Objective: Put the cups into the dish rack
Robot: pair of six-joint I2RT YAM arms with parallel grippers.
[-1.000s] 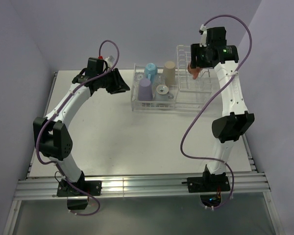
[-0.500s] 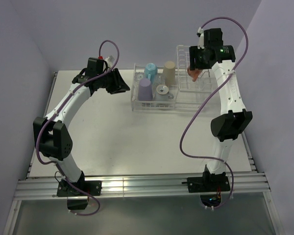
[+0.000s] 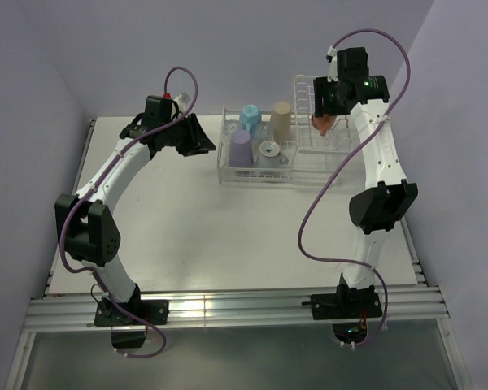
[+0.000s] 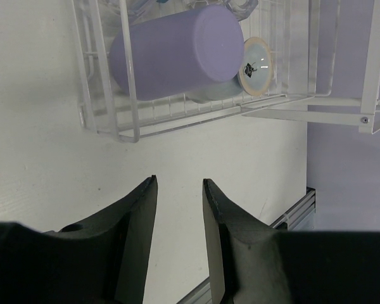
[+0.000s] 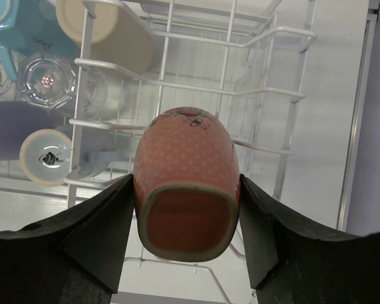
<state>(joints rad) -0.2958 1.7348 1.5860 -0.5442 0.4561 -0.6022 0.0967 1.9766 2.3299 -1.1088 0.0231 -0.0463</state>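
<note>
My right gripper (image 5: 187, 187) is shut on a small orange patterned cup (image 5: 187, 158), held bottom toward the wrist camera above the upright dividers of the clear dish rack (image 5: 259, 92). From above, this orange cup (image 3: 321, 122) hangs over the rack's taller right section (image 3: 342, 150). The low section holds a purple cup (image 3: 241, 149), a light blue cup (image 3: 250, 119), a tan cup (image 3: 281, 120) and a pale mug (image 3: 268, 152). A clear glass (image 5: 47, 81) stands there too. My left gripper (image 4: 178, 182) is open and empty, left of the rack near the purple cup (image 4: 177, 50).
The white table (image 3: 211, 227) stretches in front of the rack. Lilac walls close in behind and on both sides. A metal rail (image 3: 228, 309) runs along the near edge by the arm bases.
My right gripper has lowered the orange cup slightly over the divider section. The left arm has not moved.
</note>
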